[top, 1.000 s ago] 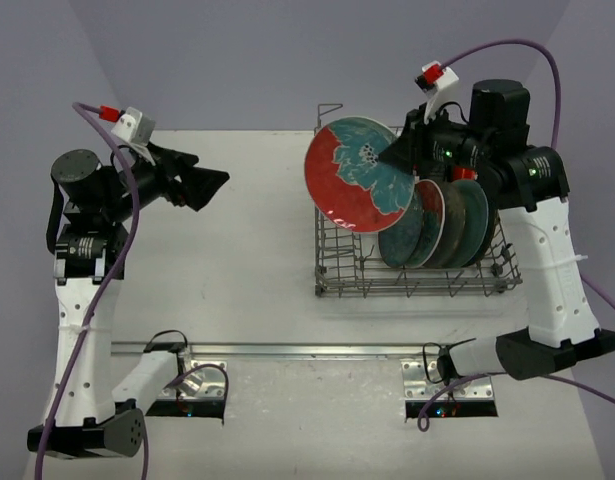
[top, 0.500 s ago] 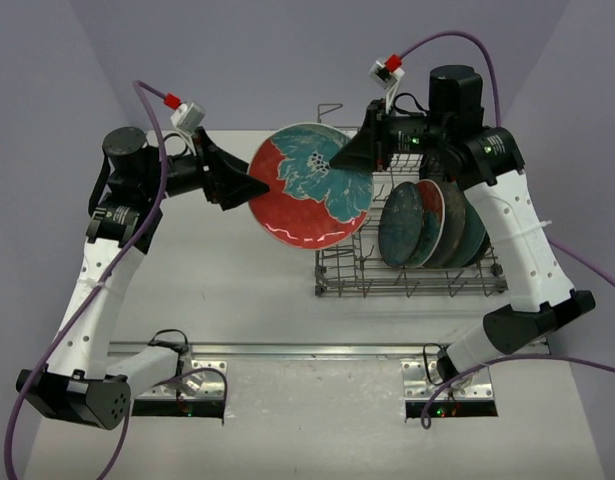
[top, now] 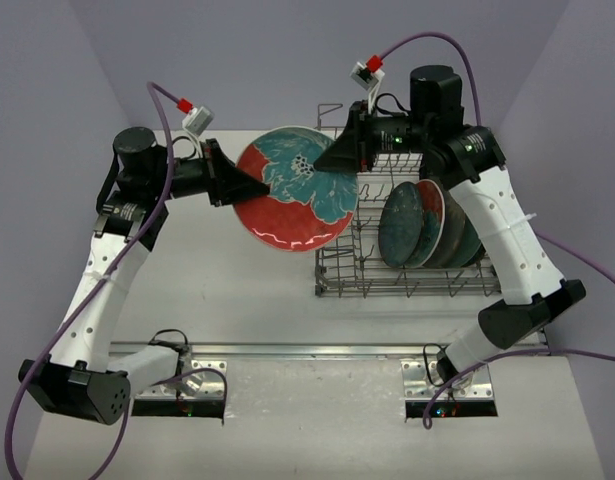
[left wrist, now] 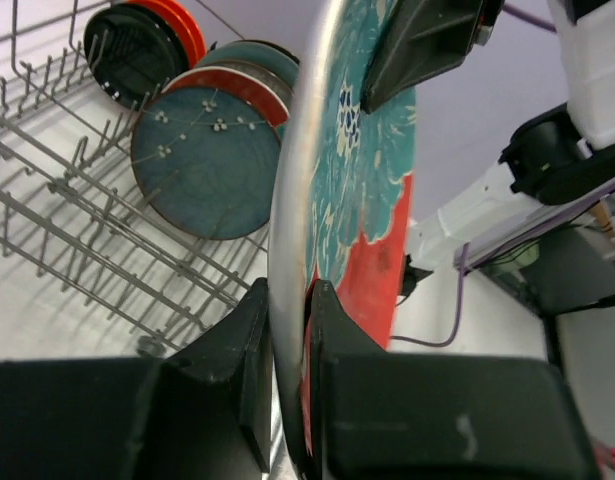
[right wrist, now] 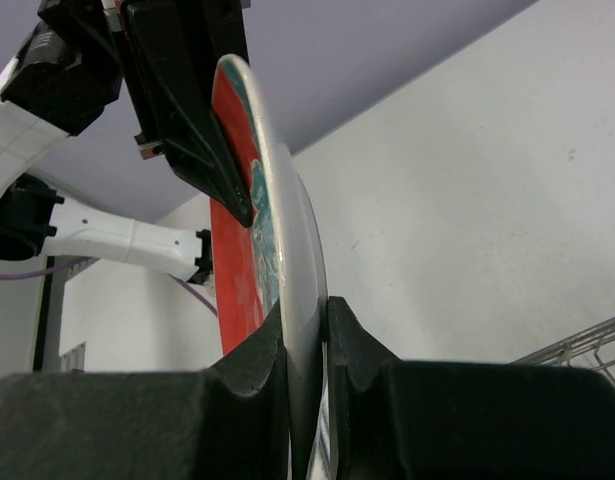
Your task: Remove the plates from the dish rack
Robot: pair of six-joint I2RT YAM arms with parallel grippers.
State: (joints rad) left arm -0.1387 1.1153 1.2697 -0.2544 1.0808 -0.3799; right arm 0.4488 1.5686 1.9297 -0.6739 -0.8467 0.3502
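Observation:
A large red-and-teal patterned plate (top: 287, 210) hangs on edge above the table, just left of the dish rack (top: 337, 275). My left gripper (top: 257, 187) is shut on its left rim, and the left wrist view shows both pads pressed against the plate's edge (left wrist: 292, 180). My right gripper (top: 332, 160) is shut on the upper right rim, clamping the grey edge (right wrist: 287, 200). Several more plates (top: 402, 225) stand upright in the rack's right half. A dotted teal one (left wrist: 202, 160) is in front, with a small black one (left wrist: 132, 50) and an orange-red one (left wrist: 182, 22) behind.
The rack's left half shows bare upright tines (left wrist: 67, 220), with a raised wire loop (top: 330, 106) at its far left corner. White table (top: 227, 290) stretches left of and in front of the rack. A metal rail (top: 307, 350) crosses the near edge.
The right arm carried the patterned plate left, out of the rack. The left arm swung in from the far left, and its open gripper shut on the plate's left rim.

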